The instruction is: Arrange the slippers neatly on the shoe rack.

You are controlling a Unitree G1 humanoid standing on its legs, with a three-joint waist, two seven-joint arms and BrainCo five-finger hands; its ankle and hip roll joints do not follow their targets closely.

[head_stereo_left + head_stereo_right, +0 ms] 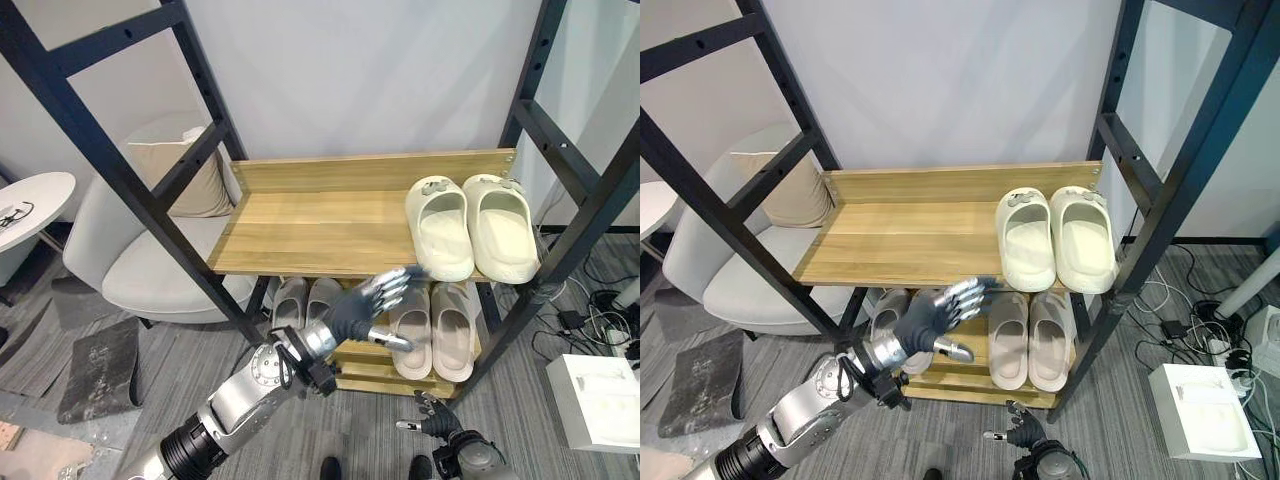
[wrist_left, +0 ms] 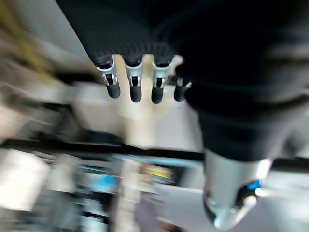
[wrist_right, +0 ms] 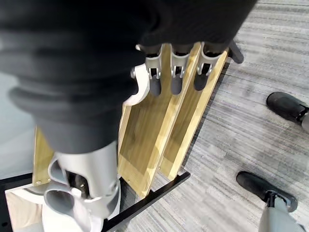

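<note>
In the left eye view, the left hand (image 1: 372, 300) hangs with fingers spread and empty before the shoe rack (image 1: 330, 235). Just above and beyond its fingertips a cream slipper pair (image 1: 470, 225) sits on the top shelf; behind the hand, beige slippers (image 1: 435, 330) and partly hidden grey slippers (image 1: 305, 300) rest on the lower shelf.

In the right eye view, the right hand (image 1: 1022, 430) is low, cut off by the edge, fingers relaxed.

The left wrist view is smeared beyond the straight fingers (image 2: 135, 89).

In the right wrist view, straight fingers (image 3: 176, 72) point over lower slats (image 3: 159, 130).

Cream slippers (image 1: 468, 225) on light wooden shelf (image 1: 310, 225).
</note>
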